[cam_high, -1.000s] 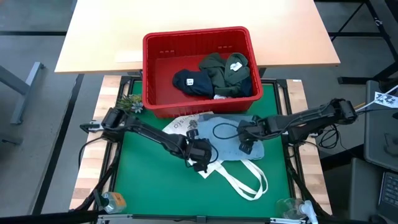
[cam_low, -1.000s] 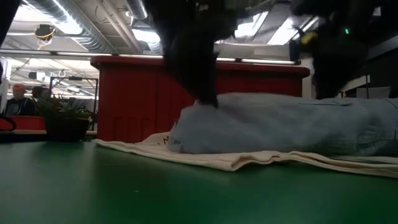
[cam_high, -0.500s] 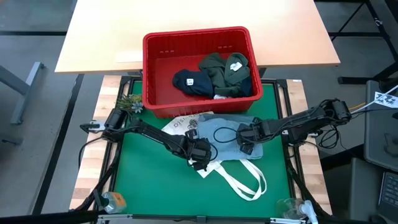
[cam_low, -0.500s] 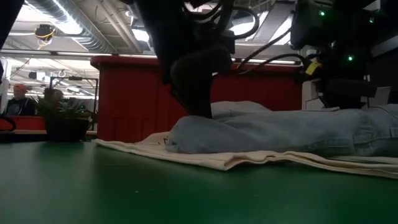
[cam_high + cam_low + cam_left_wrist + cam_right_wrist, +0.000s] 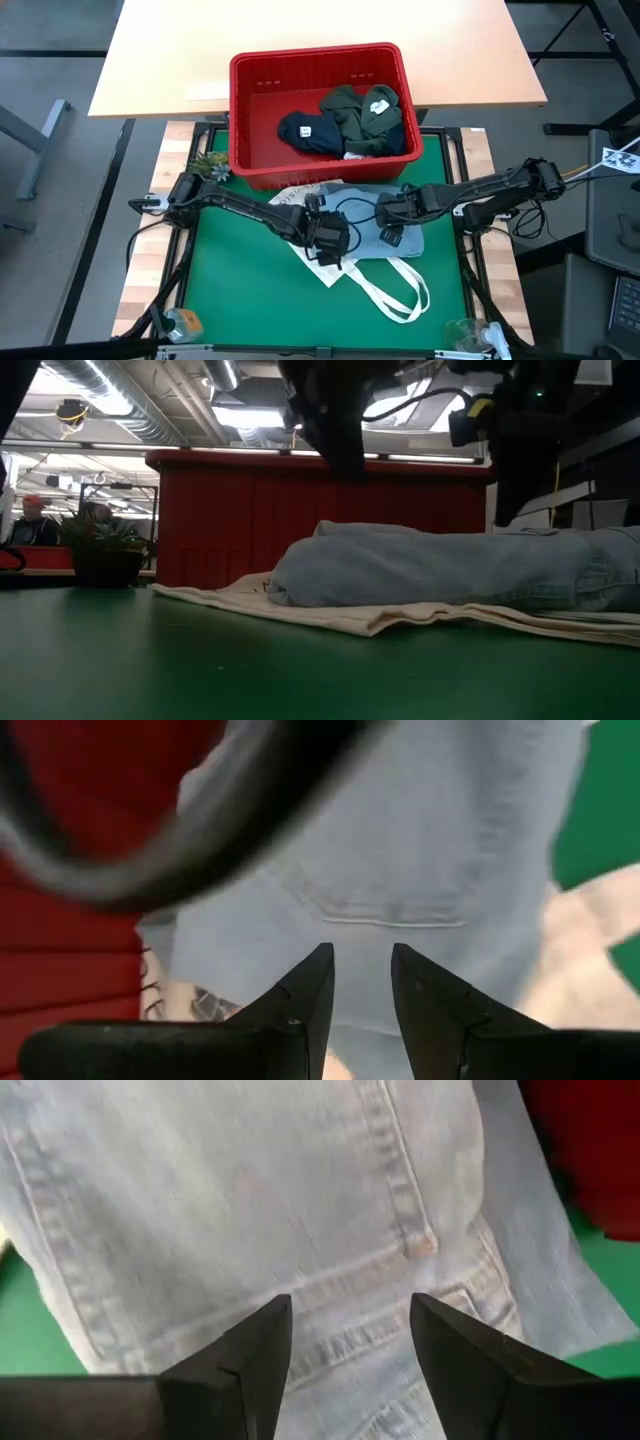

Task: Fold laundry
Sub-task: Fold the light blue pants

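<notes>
From above, a green worktop (image 5: pixel 220 290) carries light blue jeans (image 5: pixel 365 215) lying on a white tote (image 5: pixel 385 280), just at 6 o'clock of a red basket (image 5: pixel 318 110). The basket holds a navy garment (image 5: pixel 305 132) and an olive garment (image 5: pixel 355 115). The left hand (image 5: pixel 330 243) hovers over the jeans' 9 o'clock edge; the right hand (image 5: pixel 390 222) hovers over their 3 o'clock half. A small plant (image 5: pixel 207 163) stands at the basket's 9 o'clock corner.

From worktop level, the jeans (image 5: pixel 450 565) lie in a low heap on the tote (image 5: pixel 380 618), with the basket (image 5: pixel 240 510) behind them. Both arms hang dark above the cloth, clear of it. The plant (image 5: pixel 100 540) stands at 9 o'clock.

The left wrist camera shows the left hand (image 5: pixel 360 982) with fingers slightly apart, holding nothing, over the jeans (image 5: pixel 420 850), beside the basket wall (image 5: pixel 70 960).

The right wrist camera shows the right hand (image 5: pixel 350 1345) half open and empty above the jeans' (image 5: pixel 250 1200) waistband and belt loop.
</notes>
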Robot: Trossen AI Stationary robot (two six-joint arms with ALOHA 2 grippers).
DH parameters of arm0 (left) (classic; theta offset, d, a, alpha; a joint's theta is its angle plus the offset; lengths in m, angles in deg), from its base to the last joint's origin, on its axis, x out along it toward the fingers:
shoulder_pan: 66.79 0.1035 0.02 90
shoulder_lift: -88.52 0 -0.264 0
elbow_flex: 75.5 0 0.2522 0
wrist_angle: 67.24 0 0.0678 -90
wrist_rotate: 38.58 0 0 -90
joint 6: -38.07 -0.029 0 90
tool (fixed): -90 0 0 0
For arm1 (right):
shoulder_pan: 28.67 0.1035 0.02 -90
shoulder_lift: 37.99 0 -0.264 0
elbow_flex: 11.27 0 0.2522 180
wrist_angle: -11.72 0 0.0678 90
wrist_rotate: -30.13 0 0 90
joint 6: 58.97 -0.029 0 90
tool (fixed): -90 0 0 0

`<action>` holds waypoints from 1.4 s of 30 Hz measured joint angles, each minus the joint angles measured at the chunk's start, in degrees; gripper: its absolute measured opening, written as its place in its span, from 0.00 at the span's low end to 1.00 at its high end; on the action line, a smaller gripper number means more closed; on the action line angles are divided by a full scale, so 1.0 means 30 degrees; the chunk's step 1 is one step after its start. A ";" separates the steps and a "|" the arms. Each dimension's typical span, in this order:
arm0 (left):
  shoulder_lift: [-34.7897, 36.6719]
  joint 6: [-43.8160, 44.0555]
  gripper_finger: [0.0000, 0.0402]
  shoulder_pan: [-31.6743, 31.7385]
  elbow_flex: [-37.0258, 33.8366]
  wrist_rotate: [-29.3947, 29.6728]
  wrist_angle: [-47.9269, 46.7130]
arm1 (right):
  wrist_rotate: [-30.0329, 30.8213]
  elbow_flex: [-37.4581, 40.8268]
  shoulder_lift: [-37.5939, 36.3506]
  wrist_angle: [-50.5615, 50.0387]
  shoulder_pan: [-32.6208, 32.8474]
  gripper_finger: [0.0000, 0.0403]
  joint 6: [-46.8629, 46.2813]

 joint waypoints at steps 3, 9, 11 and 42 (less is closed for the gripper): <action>-0.0015 0.0169 0.24 0.0450 -0.0626 0.0000 0.0029 | 0.0327 0.0028 0.0031 0.0544 0.0000 0.51 -0.0011; -0.0036 0.0711 0.24 0.1571 -0.3573 0.0070 0.1185 | 0.2276 0.1144 0.0310 0.2031 0.0000 0.51 -0.0707; -0.0012 0.1091 0.24 0.1960 -0.4720 0.0054 0.2214 | 0.2795 0.1904 0.0454 0.2533 0.0000 0.51 -0.1092; 0.0430 0.0007 0.24 0.2467 -0.1032 0.0119 0.2843 | 0.5776 -0.0036 0.0838 -0.1450 0.0000 0.51 -0.1927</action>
